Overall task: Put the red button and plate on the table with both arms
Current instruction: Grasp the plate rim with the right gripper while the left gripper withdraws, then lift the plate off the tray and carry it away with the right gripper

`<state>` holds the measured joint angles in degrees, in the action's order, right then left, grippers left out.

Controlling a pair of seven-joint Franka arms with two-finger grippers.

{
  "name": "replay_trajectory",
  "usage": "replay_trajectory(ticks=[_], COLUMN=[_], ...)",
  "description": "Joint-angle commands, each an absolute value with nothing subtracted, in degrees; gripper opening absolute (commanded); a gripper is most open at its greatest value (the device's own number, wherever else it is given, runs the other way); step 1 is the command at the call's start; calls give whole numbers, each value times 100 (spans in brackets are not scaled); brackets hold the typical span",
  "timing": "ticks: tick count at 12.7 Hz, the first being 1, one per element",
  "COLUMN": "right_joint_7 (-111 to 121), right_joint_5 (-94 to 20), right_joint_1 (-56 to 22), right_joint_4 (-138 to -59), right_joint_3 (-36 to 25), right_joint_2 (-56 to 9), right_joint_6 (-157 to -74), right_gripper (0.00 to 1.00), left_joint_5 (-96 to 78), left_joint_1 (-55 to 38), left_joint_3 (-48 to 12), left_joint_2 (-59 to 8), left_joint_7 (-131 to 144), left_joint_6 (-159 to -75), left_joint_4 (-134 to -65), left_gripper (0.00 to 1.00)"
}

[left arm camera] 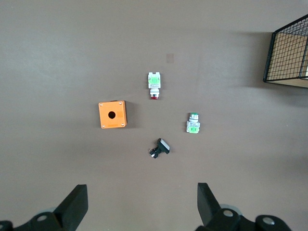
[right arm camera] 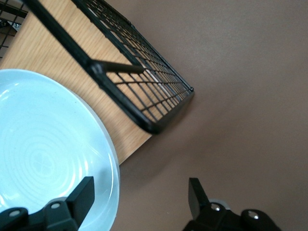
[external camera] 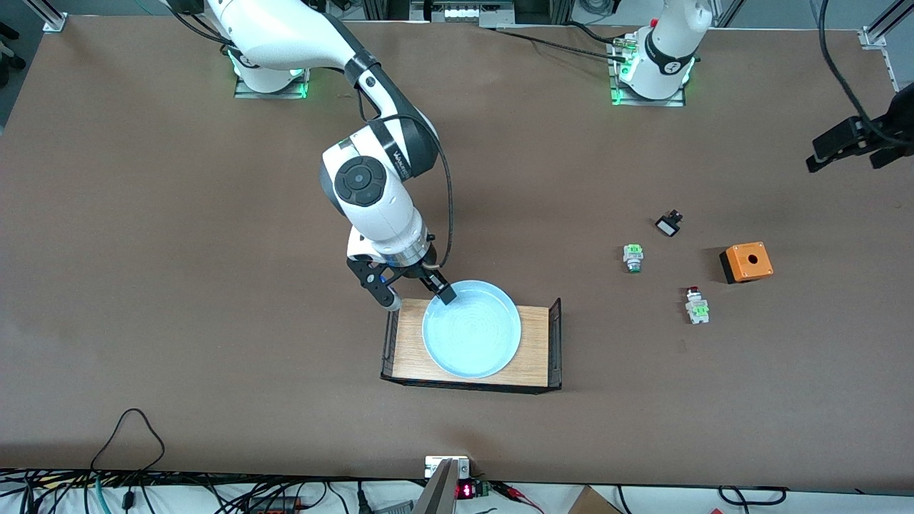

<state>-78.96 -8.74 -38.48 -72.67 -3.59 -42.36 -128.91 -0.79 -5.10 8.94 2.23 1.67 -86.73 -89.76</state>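
Observation:
The light blue plate (external camera: 471,328) lies on a light-wood tray (external camera: 408,350) near the table's middle; it also shows in the right wrist view (right arm camera: 43,154). My right gripper (external camera: 419,294) is open and straddles the plate's rim, one finger over the plate and the other outside it (right arm camera: 139,199). The red button (external camera: 694,303) lies on its side on the brown table (external camera: 178,250) toward the left arm's end and shows in the left wrist view (left arm camera: 154,85). My left gripper (external camera: 846,153) is open and empty, high over the table (left arm camera: 142,202).
An orange box (external camera: 746,262) with a hole, a green-and-silver switch (external camera: 633,257) and a small black part (external camera: 669,224) lie near the red button. The tray has black wire ends (right arm camera: 139,82). Cables run along the table's front edge.

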Motion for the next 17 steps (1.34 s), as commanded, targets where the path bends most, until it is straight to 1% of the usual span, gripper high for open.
replay_trajectory(ticks=[1,2,3,4,6,7,8,9,10,11,14,17], right_joint_7=[-8085,-8138,-8147,-8165,-8165,-8148,-8130,-8121,-8121,-8121,-8112,-8121], right_joint_5=[-932,-932,-940,-940,-949,-941,-940,-940,-949,-949,-958,-958], right_joint_1=[-3964,-3964,-3964,-3964,-3964,-3955,-3955,-3955,-3946,-3946,-3955,-3955], right_joint_4=[-7093,-7093,-7093,-7093,-7093,-7093,-7084,-7084,-7084,-7075,-7075,-6970], right_joint_3=[-404,-404,-404,-404,-404,-413,-413,-413,-413,-413,-413,-413], right_joint_2=[-4342,-4342,-4350,-4359,-4359,-4359,-4359,-4359,-4351,-4351,-4351,-4342], right_joint_6=[-12876,-12876,-12876,-12876,-12876,-12867,-12867,-12841,-12832,-12841,-12850,-12771], right_gripper=[78,71,60,58,47,33,26,20,19,13,1,0], left_joint_5=[35,9,17,35,35,18,0,-26,-26,-26,-35,-44], left_joint_1=[-483,-483,-483,-492,-387,-378,-334,-195,102,245,220,211], left_joint_3=[914,923,923,914,862,853,835,670,337,160,149,158], left_joint_2=[229,211,185,176,158,158,158,141,115,106,105,97], left_joint_7=[237,168,150,149,150,149,149,149,149,149,176,219], left_joint_6=[-8507,-8551,-8569,-8569,-8569,-8569,-8569,-8578,-8578,-8587,-8578,-8569], left_joint_4=[-8736,-8675,-8649,-8631,-8526,-8517,-8517,-8517,-8525,-8525,-8508,-8482], left_gripper=[100,100,100,100,100,100,100,100,100,100,100,100])
